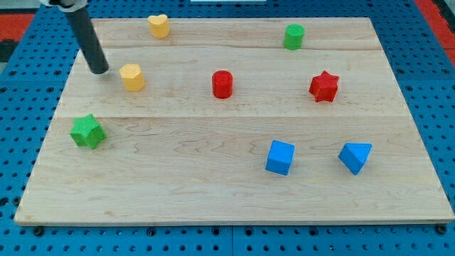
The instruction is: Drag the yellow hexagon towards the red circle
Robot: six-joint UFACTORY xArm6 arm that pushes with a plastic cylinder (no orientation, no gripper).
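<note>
The yellow hexagon (132, 77) sits on the wooden board at the view's upper left. The red circle (222, 84) stands near the board's middle top, to the right of the hexagon with a wide gap between them. My tip (99, 71) rests on the board just left of the yellow hexagon, a small gap apart from it. The dark rod rises from it toward the view's top left.
A yellow heart (159, 26) lies at the top, above the hexagon. A green star (88, 131) is at the left. A green cylinder (293, 36) is at top right, a red star (324, 86) at right. A blue cube (280, 157) and a blue triangular block (355, 157) lie lower right.
</note>
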